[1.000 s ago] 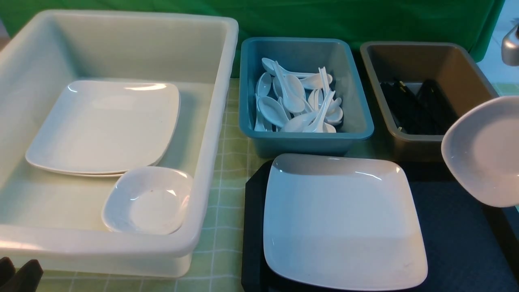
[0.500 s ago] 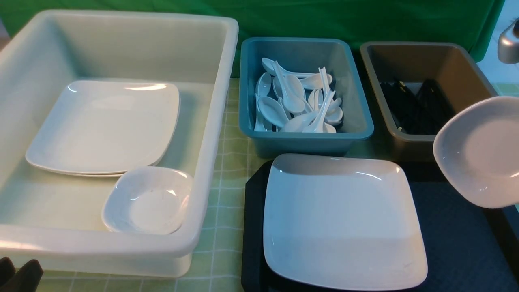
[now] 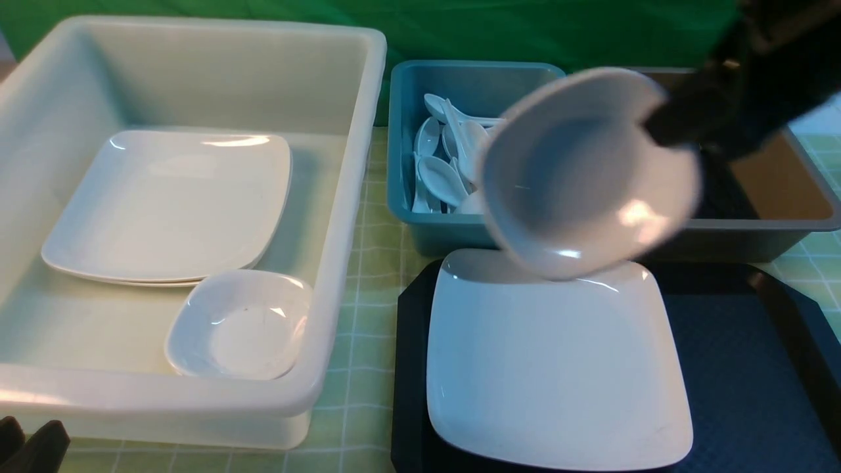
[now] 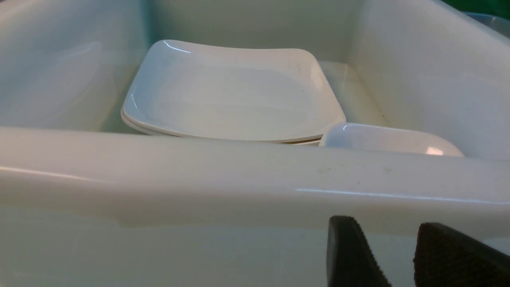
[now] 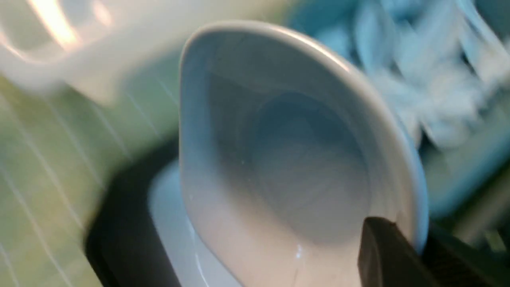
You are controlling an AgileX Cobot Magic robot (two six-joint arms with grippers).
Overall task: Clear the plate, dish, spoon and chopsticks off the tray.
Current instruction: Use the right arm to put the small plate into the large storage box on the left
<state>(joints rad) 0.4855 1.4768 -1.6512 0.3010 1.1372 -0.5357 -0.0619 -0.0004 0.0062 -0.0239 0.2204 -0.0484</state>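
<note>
Right wrist view, up close: jaws of the right gripper (image 5: 414, 249) pinched tight on the rim of the dish (image 5: 287, 159). One black finger (image 5: 382, 251) inside the hollow, the other behind the rim. Very blurry all around.

Left wrist view: jaws of the left gripper (image 4: 392, 255) apart, with nothing between them. Just in front of the outer wall of the big white tub (image 4: 239, 175). Cannot tell if touching it.

Front view, for the rest. Dish up in the air, held by its right edge, tipped so the hollow side faces the camera. Touching nothing below. Hanging over the back edge of the plate (image 3: 558, 368) and in front of the blue bin (image 3: 407, 131).

Lying flat on the left part of the tray (image 3: 742, 381): the big white plate. Right part of the tray bare and black.

Just behind the tray: the blue bin with a pile of white spoons (image 3: 443, 177). Beside it, on the right, the grey-brown tub (image 3: 788, 217), partly hidden by the dark arm.

On the left, inside the big white tub: a stack of plates (image 3: 164, 203) and, just beside it at the near right corner, a little bowl (image 3: 240, 325).

Under it all: a green checked cloth (image 3: 368, 263).
</note>
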